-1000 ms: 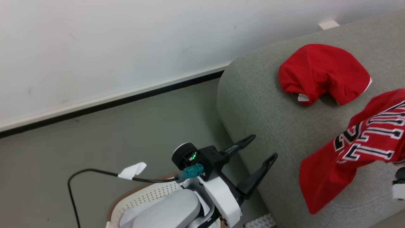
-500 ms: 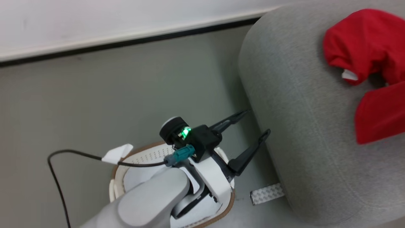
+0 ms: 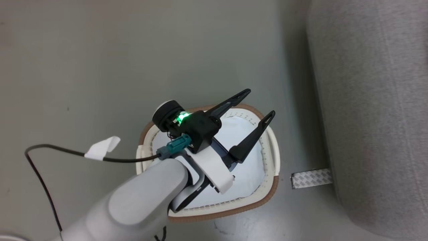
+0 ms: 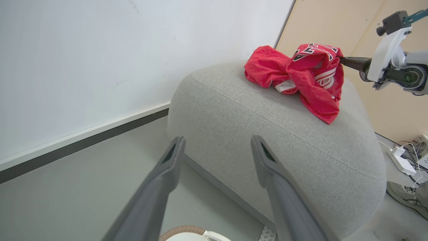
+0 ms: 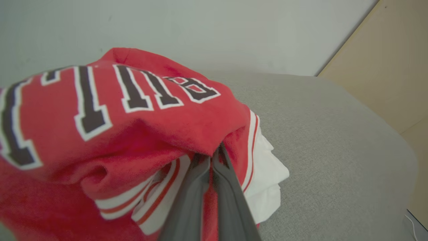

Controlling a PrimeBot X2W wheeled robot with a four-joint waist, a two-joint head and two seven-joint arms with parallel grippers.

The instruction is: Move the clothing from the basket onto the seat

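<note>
Head view: left gripper (image 3: 260,102) spread open over the basket (image 3: 267,197), only its bare white bottom (image 3: 247,167) inside. Right gripper (image 5: 213,157) clenched on the red jersey (image 5: 133,127) atop the sofa (image 5: 334,150). No need to lower into the basket — nothing there to pinch.

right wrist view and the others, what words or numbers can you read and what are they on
"BUL", then a further letter cut off by the picture's edge: black, white-edged letters, upside down in the right wrist view, on the red jersey pinched by the right gripper.
Left wrist view: black lettering on that jersey, lying on the seat, too small to read.
Nothing else legible.
</note>
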